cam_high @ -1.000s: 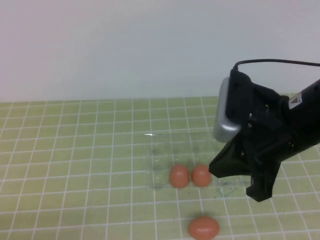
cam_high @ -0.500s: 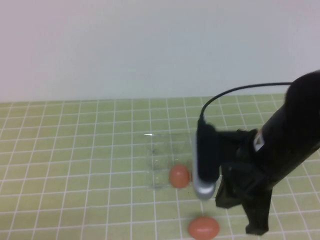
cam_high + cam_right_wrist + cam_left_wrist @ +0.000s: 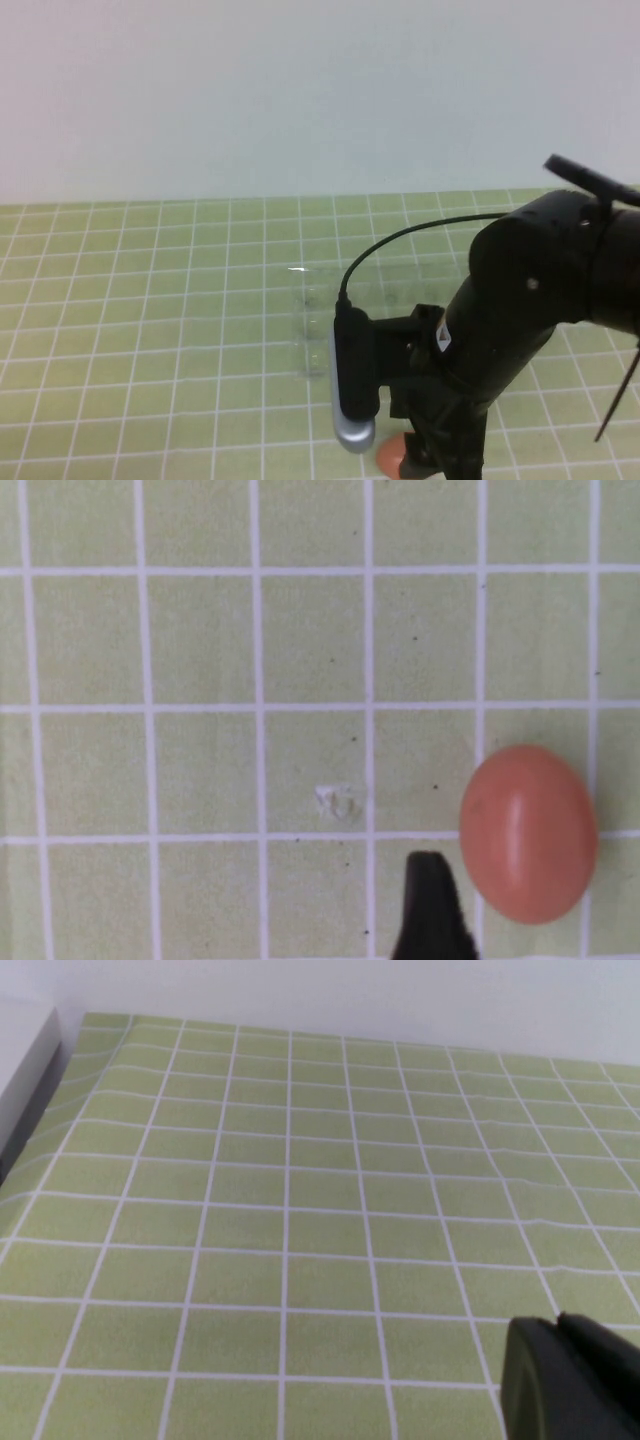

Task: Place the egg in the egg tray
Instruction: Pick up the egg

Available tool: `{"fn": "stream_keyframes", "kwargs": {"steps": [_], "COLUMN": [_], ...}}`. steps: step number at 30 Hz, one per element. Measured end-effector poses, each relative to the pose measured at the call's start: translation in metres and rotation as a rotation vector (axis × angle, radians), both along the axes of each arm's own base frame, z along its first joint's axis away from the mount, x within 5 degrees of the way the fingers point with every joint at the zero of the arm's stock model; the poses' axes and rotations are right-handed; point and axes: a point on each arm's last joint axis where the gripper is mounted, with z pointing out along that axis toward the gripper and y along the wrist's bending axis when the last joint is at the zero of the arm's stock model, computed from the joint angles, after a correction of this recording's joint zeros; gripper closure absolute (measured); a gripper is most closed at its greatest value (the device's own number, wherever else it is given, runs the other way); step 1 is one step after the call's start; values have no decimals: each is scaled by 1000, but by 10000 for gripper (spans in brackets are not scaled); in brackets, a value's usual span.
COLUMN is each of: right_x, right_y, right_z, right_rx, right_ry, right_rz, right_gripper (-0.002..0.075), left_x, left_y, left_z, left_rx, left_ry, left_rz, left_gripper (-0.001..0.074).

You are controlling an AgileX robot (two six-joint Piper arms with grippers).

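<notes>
One arm fills the lower right of the high view: the right arm, bent low over the green-gridded surface [image 3: 150, 300], its wrist camera [image 3: 352, 385] hanging in front. Beneath it only a sliver of the egg [image 3: 392, 456] shows, at the near edge of the surface. The egg tray [image 3: 318, 300] is a faint glint farther back and toward the robot's left, apart from the egg. The right gripper itself is in view over the egg here.

From the left wrist view, the left gripper [image 3: 570, 1380] shows as a dark corner over bare grid, with no egg near it; whether it is released or clenched cannot be told.

From the right wrist view, the egg [image 3: 528, 832] lies free on the surface with its long axis roughly along the finger's direction. One dark fingertip [image 3: 430, 905] of the right gripper stands just beside it, not touching. The other finger is out of view, so its state cannot be told; nothing is held. The right arm is plainly the nearer.
</notes>
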Motion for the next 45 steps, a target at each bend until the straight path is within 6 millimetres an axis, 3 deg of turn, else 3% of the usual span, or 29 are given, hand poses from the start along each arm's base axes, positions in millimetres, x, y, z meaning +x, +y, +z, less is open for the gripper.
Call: {"fn": "stream_keyframes", "kwargs": {"steps": [12, 26, 38, 45], "right_x": [11, 23, 25, 24], "right_y": [10, 17, 12, 13], "right_z": [-46, -75, -80, -80], "right_rx": [-79, -102, -168, -154], "right_ry": [65, 38, 32, 54], "right_rz": [-12, -11, -22, -79], "right_gripper": [263, 261, 265, 317], "left_x": [0, 0, 0, 0], "left_y": [0, 0, 0, 0], "left_z": [0, 0, 0, 0], "left_rx": [0, 0, 0, 0], "left_ry": [0, 0, 0, 0], "left_rz": [0, 0, 0, 0], "left_gripper": [739, 739, 739, 739]}}
